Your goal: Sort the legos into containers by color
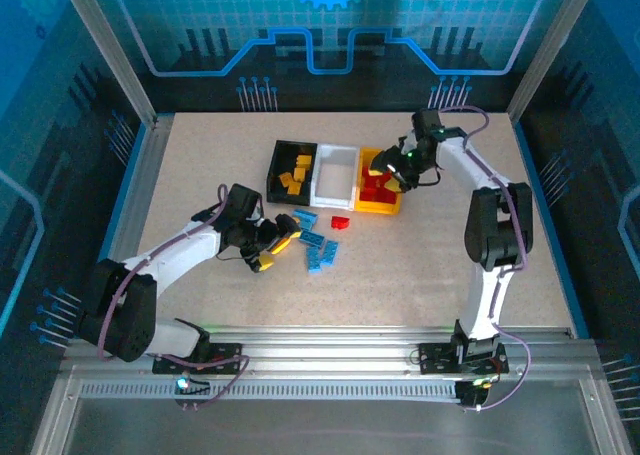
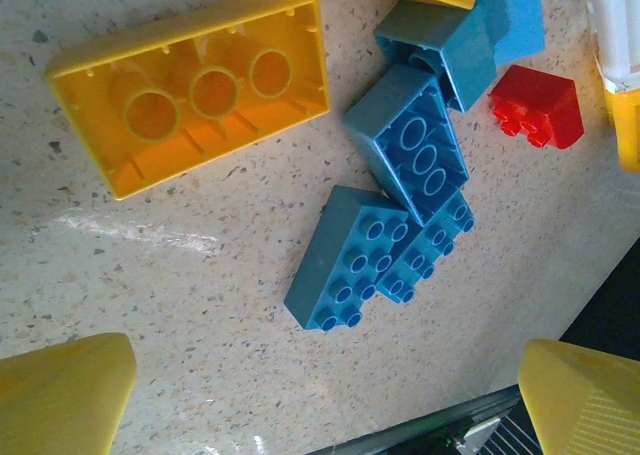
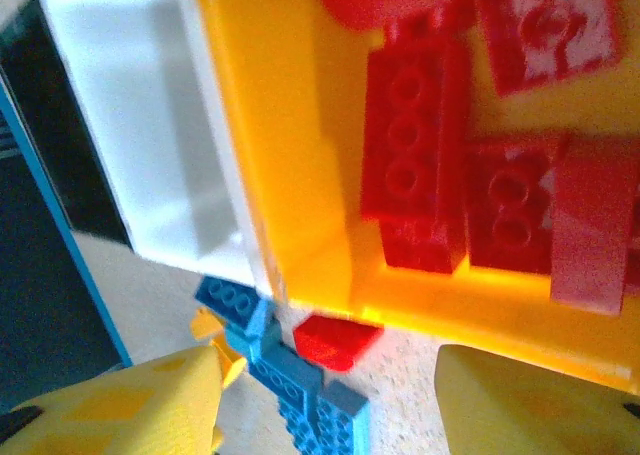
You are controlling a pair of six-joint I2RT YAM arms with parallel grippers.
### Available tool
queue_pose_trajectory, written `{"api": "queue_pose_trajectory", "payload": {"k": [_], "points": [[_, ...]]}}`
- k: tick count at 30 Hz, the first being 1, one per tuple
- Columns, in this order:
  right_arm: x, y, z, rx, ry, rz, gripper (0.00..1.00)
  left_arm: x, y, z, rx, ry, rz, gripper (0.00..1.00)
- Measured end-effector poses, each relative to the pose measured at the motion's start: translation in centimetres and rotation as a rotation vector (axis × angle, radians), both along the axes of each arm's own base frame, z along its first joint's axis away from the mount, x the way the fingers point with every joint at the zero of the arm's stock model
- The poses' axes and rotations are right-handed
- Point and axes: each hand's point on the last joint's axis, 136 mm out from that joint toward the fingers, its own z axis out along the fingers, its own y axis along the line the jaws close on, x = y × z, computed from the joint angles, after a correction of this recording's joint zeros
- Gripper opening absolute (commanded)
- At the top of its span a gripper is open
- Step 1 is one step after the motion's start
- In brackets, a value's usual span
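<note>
Top external view: the left gripper (image 1: 277, 247), spread and empty, hovers by a yellow brick (image 2: 190, 90) and the touching blue bricks (image 1: 318, 243), seemingly choosing a pick. The right gripper (image 1: 392, 175), likewise spread and empty, hangs over the orange bin (image 1: 378, 209), which holds the red bricks (image 1: 376, 187). The bins wall off the far side, one red brick (image 1: 341, 221) lies just before them, and bare table (image 1: 200, 155) on the left gives room, so a descent from above looks safest.
</note>
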Motion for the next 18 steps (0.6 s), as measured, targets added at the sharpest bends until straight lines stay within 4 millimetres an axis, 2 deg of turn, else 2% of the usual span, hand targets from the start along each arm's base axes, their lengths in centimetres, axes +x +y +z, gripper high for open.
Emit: {"api": "queue_pose_trajectory", "payload": {"k": [3, 6, 7, 8, 12, 15, 18], "points": [[-3.6, 2.0, 0.6, -0.044, -0.020, 0.096, 0.62, 0.0, -0.1, 0.1, -0.008, -0.002, -0.001, 0.99], [-8.0, 4.2, 0.1, -0.074, -0.012, 0.199, 0.62, 0.0, -0.1, 0.1, -0.008, -0.002, -0.001, 0.99], [-8.9, 4.5, -0.3, -0.086, -0.010, 0.220, 0.62, 0.0, -0.1, 0.1, -0.008, -0.002, -0.001, 0.99], [-10.8, 5.1, -1.0, -0.107, 0.008, 0.261, 0.62, 0.0, -0.1, 0.1, -0.008, -0.001, -0.002, 0.99], [-15.1, 7.8, -3.2, -0.170, 0.040, 0.400, 0.63, 0.0, -0.1, 0.3, -0.009, -0.007, -0.002, 0.99], [-16.7, 9.6, -4.0, -0.193, 0.042, 0.475, 0.63, 0.0, -0.1, 1.1, -0.018, -0.032, -0.002, 0.99], [-17.0, 10.5, -4.8, -0.216, 0.055, 0.504, 0.62, 0.1, -0.1, 2.0, -0.028, -0.060, -0.002, 0.99]]}}
